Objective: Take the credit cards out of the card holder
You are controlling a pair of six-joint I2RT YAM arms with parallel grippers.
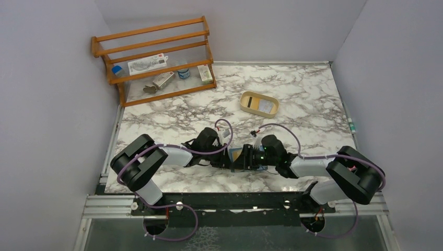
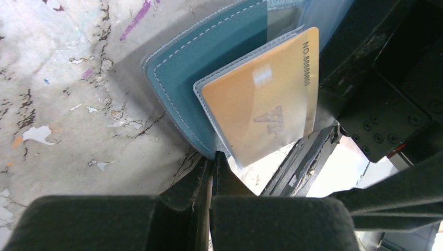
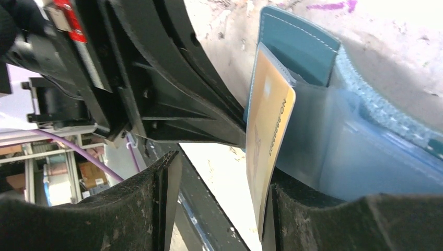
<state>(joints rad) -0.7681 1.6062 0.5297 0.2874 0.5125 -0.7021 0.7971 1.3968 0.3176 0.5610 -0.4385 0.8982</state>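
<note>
One gold card (image 2: 261,99) stands partly out of the card holder (image 2: 198,57) and reaches into the gap of the right gripper (image 3: 222,183). Its face lies just beside that gripper's right finger (image 3: 313,225), while the left finger (image 3: 130,209) stands apart from it. The jaws are partly spread, not pressed together on the card. The left gripper (image 2: 213,166) is clamped tight on the lower corner of the card holder, pinching the teal cover and keeping it up on edge. Whether the holder touches the table (image 1: 303,94) cannot be told. From above, the two grippers meet nose to nose near the front middle of the table, with the card holder between them. The card's outer corner and the edge with the printed number are free on the right gripper's side, and the rest of it stays tucked in a pocket. The black body of the left gripper crowds one face of the card closely. Bare marble lies beyond the grippers. A tan tray (image 1: 242,101) sits well apart toward the far right, and a wooden rack (image 1: 156,31) stands in the far left corner against the wall. The holder's cover is teal with pale stitching along a rounded edge, and clear sleeves (image 3: 334,136) fan out from it. The card is gold with a faint emblem and a row of dark digits. A pale card (image 1: 266,106) lies in the tray.
</note>
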